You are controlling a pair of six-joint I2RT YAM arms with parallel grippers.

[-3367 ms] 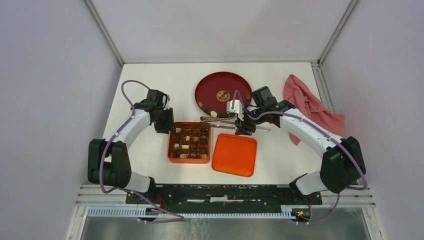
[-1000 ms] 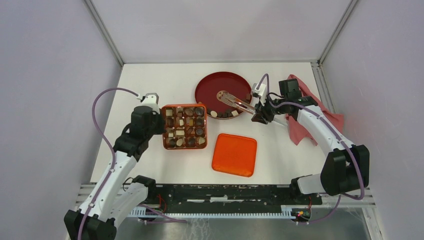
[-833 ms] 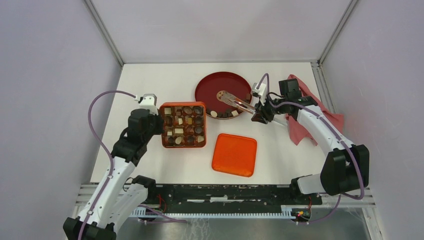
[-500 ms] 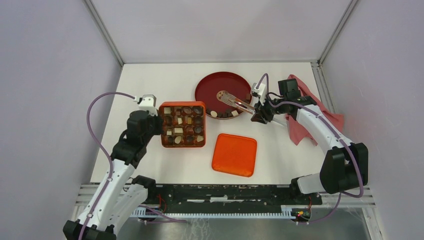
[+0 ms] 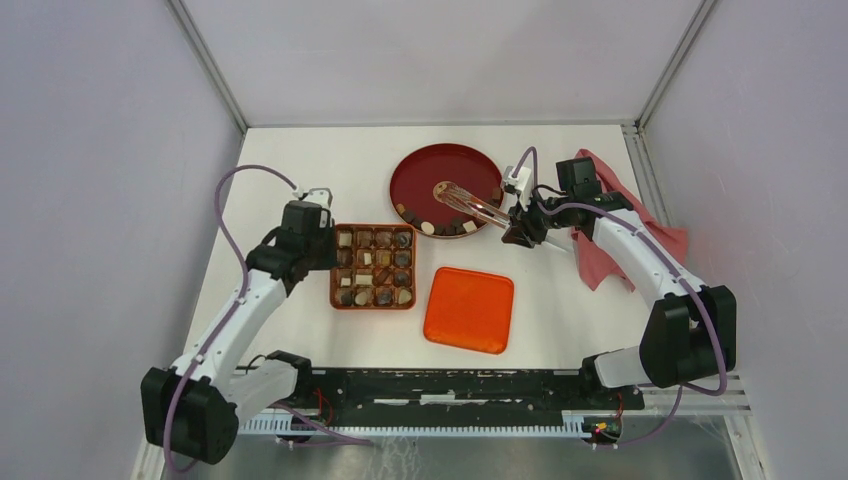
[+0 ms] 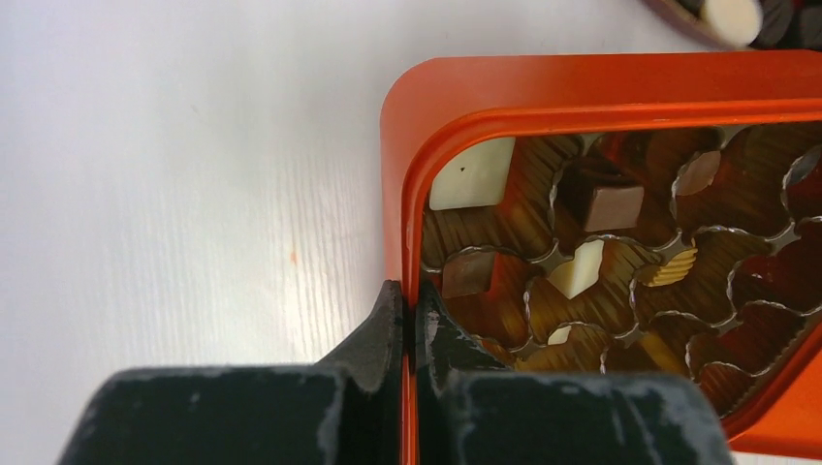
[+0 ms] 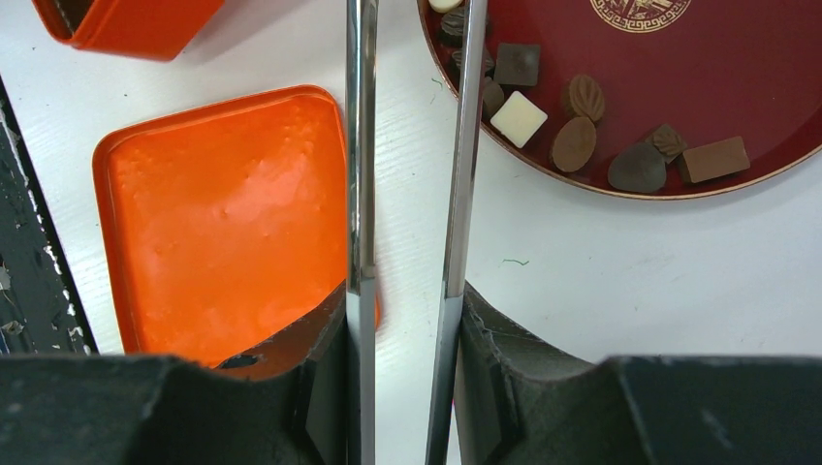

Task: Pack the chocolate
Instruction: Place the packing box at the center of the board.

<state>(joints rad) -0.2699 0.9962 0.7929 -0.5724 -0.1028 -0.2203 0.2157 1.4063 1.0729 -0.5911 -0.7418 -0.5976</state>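
Currently we log tongs [image 5: 480, 208], blades spread, in the right gripper [image 7: 402, 300], pointing leftward over the red plate [image 5: 440, 162], loose chocolate [image 5: 440, 228] along its near rim just beside them; left gripper [image 6: 409, 320] clamped on the box [image 6: 582, 77].

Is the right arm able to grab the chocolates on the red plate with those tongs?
Probably yes. The right tool holds the tongs, open, with their tips over the red plate. The chocolates lie just beside them along the rim, and nothing stands between.
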